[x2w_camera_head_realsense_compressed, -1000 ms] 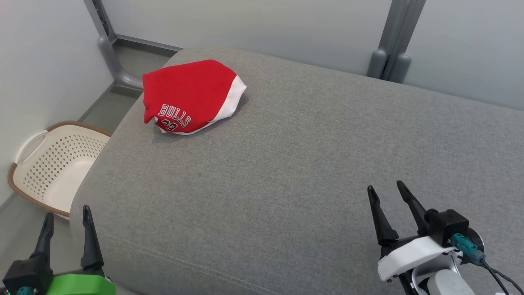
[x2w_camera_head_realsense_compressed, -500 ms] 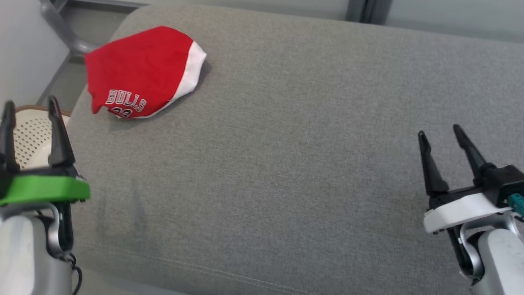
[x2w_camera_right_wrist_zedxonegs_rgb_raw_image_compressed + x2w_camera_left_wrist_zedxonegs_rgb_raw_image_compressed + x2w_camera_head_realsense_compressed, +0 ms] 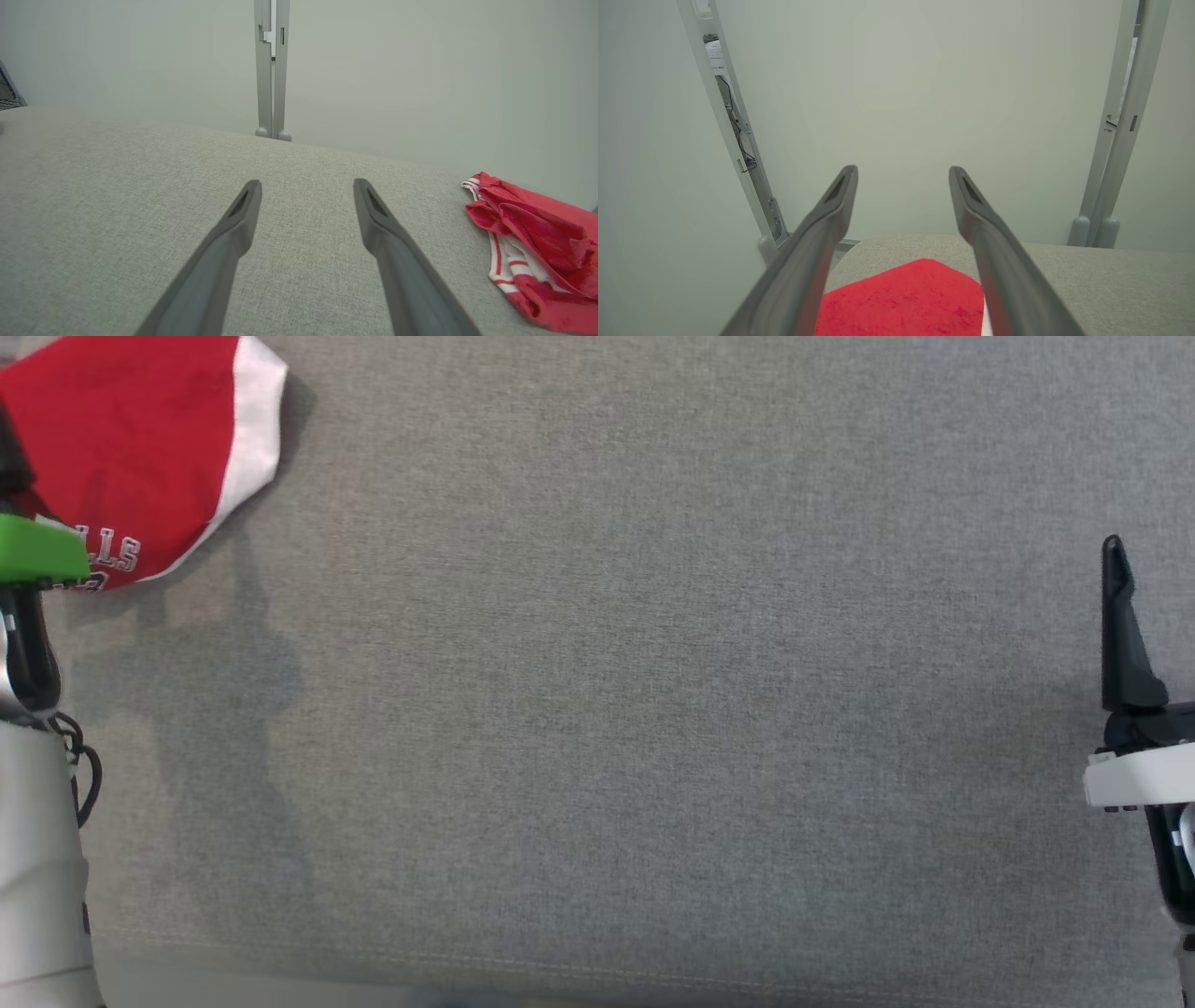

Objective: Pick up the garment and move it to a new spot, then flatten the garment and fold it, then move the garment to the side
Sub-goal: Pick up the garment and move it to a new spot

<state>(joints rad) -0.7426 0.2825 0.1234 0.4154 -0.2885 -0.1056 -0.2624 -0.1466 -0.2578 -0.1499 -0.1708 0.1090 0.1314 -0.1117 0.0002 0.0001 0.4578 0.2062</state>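
Note:
The garment (image 3: pixel 140 439) is a bunched red jersey with white trim and white lettering, lying at the far left of the grey cushion (image 3: pixel 607 709). My left gripper's green mount (image 3: pixel 37 551) sits over the garment's near edge at the head view's left border. In the left wrist view the left gripper (image 3: pixel 903 175) is open and empty, raised above the red garment (image 3: pixel 901 303) that lies below its fingers. My right gripper (image 3: pixel 307 186) is open and empty above bare cushion, far to the right of the garment (image 3: pixel 532 252). One of its fingers (image 3: pixel 1116 616) shows at the head view's right border.
Pale wall panels with grey metal posts (image 3: pixel 1111 140) (image 3: pixel 272 70) stand behind the cushion. The cushion's front seam (image 3: pixel 560 966) runs along the bottom of the head view. Wide bare fabric lies between the two arms.
The head camera has swung down and closer, so the whole picture shifted. The left gripper has come forward to the garment's near edge. Both grippers stay open.

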